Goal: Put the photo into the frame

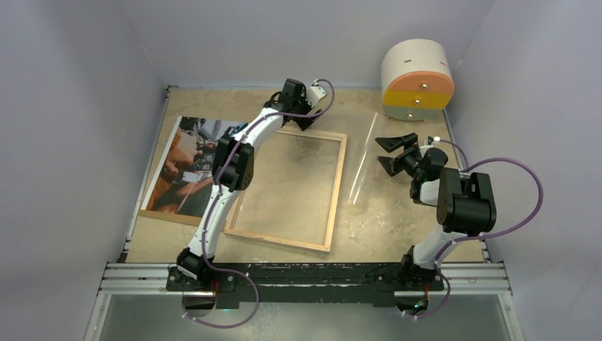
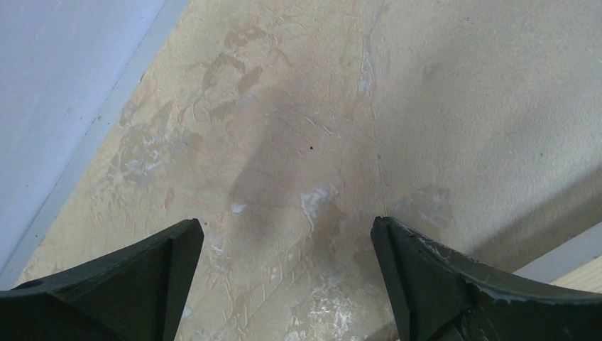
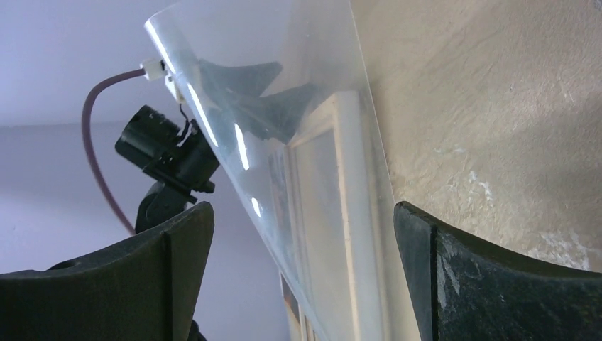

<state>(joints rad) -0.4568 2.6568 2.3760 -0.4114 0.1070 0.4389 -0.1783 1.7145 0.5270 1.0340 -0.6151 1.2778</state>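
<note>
Photo [image 1: 186, 167] lies flat at the table's [image 1: 397, 227] left edge, its right side hidden under my left arm [image 1: 234, 160]. Frame [image 1: 338, 186] lies wood side up mid-table, just beside the photo. Left jaws are spread, holding nothing, over bare table just past the frame's far side. The photo is well apart from both sets of jaws. A clear sheet [image 1: 360, 162] sits just right of the frame, standing upright on its edge. Right jaws are spread and empty, facing that sheet from the right-edge side. A white chest with coloured drawers sits in the far right corner.
</note>
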